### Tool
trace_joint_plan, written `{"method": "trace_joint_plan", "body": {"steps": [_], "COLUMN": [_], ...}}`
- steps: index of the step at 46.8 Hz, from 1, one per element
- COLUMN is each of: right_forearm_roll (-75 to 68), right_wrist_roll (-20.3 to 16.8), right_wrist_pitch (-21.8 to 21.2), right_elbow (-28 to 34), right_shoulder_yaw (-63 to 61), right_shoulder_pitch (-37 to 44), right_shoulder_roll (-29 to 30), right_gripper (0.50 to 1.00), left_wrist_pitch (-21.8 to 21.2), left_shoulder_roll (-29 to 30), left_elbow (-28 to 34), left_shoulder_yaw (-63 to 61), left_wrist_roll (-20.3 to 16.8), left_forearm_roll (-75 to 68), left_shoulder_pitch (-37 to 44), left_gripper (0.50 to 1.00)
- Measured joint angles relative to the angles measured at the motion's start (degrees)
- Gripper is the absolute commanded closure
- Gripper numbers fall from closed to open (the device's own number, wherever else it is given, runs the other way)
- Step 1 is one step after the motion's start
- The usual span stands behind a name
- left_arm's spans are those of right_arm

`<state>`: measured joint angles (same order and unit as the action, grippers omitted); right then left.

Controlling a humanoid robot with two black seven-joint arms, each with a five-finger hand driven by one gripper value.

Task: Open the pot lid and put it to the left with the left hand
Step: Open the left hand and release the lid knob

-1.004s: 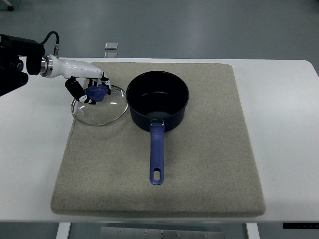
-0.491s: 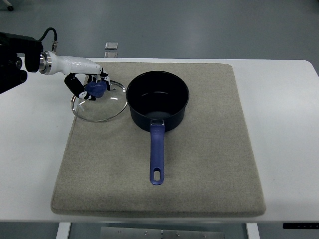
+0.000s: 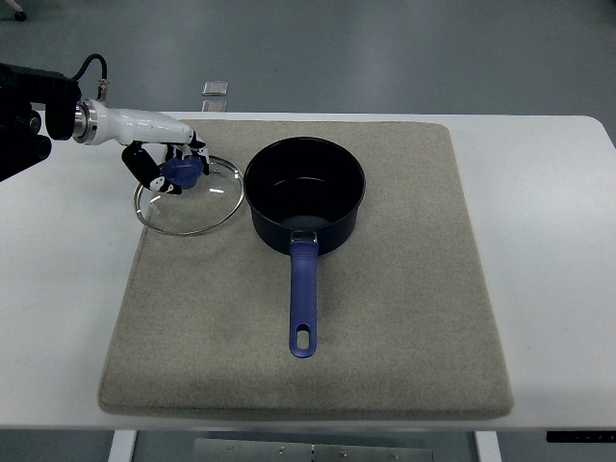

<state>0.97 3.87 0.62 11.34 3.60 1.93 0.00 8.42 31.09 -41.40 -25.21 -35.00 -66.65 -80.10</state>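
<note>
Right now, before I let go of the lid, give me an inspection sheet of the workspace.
Surface: white table with a grey mat.
Job's things: glass lid left of the open blue saucepan, its blue knob gripped.
Clutter: small grey object at the table's far edge.
Hands: left hand shut on the knob; right not in view.
Cables: black cable at the left wrist.
Surroundings: grey floor.

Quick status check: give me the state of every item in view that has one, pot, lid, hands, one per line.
pot: uncovered, upright on the mat, handle pointing toward the robot.
glass lid: off the pot, to its left, at the mat's left edge.
lid knob: gripped by the left hand.
left hand: shut on the lid knob.
mat: flat on the table.
right hand: not in view.
</note>
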Motion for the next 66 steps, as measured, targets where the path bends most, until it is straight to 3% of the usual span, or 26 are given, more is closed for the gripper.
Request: {"method": "trace_joint_plan", "body": {"steps": [3,8,15,19,24,25,28,33,55,66], "right_forearm_roll": [0.0,0.0,0.0,0.0,0.0,0.0,0.0,0.0,0.0,0.0], "right_wrist_roll": [0.0,0.0,0.0,0.0,0.0,0.0,0.0,0.0,0.0,0.0], "right_wrist_pitch": [0.0,0.0,0.0,0.0,0.0,0.0,0.0,0.0,0.0,0.0], "right_elbow": [0.0,0.0,0.0,0.0,0.0,0.0,0.0,0.0,0.0,0.0], "right_shoulder_yaw": [0.0,0.0,0.0,0.0,0.0,0.0,0.0,0.0,0.0,0.0], "right_shoulder_pitch": [0.0,0.0,0.0,0.1,0.0,0.0,0.0,0.0,0.0,0.0], "right_shoulder_roll": [0.0,0.0,0.0,0.0,0.0,0.0,0.0,0.0,0.0,0.0], "right_gripper": [0.583,0.583,0.583,0.583,0.583,0.583,0.583,0.583,0.583,0.583], "left_wrist_pitch": [-0.3,-0.4,-0.4,-0.4,-0.4,-0.4,-0.4,-0.4,0.2,1.0], "left_shoulder_roll": [0.0,0.0,0.0,-0.1,-0.2,-0.2,-0.2,-0.2,0.8,4.8], "left_elbow": [-0.2,-0.3,-0.5,-0.5,-0.5,-0.5,-0.5,-0.5,-2.8,-6.4], "left_shoulder_yaw": [0.2,0.5,0.3,0.2,0.2,0.2,0.2,0.3,1.5,8.3], "left_wrist_roll": [0.0,0.0,0.0,0.0,0.0,0.0,0.0,0.0,0.0,0.0], "left_forearm_roll": [0.2,0.6,1.4,1.3,1.2,1.2,1.2,1.5,3.1,3.7], "left_shoulder_pitch": [0.0,0.0,0.8,1.2,1.3,1.3,1.3,1.6,0.6,-1.5], "left_gripper": [1.0,0.924,0.915,0.853,0.838,0.815,0.622,0.574,0.54,0.538]}}
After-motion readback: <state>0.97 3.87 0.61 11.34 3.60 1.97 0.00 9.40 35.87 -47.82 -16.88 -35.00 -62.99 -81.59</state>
